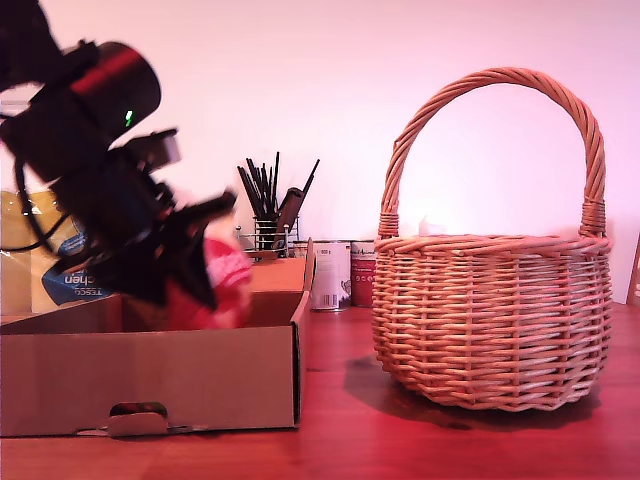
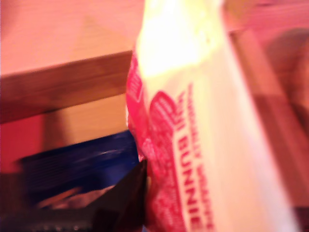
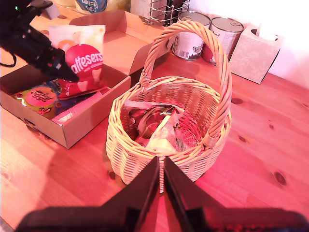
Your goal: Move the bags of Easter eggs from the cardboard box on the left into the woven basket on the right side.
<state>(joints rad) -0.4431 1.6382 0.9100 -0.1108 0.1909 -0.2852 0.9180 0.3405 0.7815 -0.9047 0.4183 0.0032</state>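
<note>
My first gripper (image 1: 203, 268) is clamping the red-and-white bag (image 1: 228, 272) by its lower edge and holding it in the cardboard box (image 1: 150, 378), at the exterior view's left. The bag is hanging low inside the box, left of its right-hand wall. That looks too low for the crinkly plastic to clear the flap on its way to the woven basket (image 1: 490, 320), which is standing well apart at the exterior view's right. In the first wrist view the bag (image 2: 193, 145) is filling the frame, blurred, with one dark finger (image 2: 123, 198) pressing its side. How firmly the plastic is pinched is hard to judge there.

My second gripper (image 3: 161, 180) is waiting on the near side of the basket with its jaws drawn almost together and holding nothing. It is keeping out of the carrying arm's path while its camera is looking down into the basket. Crumpled wrappers (image 3: 159, 126) are lying inside, though their kind is unclear.

A blue-purple bag (image 3: 36, 96) is lying on the box floor, so the task appears to be partway through. Two tins (image 3: 190, 31) are standing behind the basket, far from the route. The tall arched handle (image 1: 500, 85) is the likely snag, so the bag will probably need to come in from one side of it.
</note>
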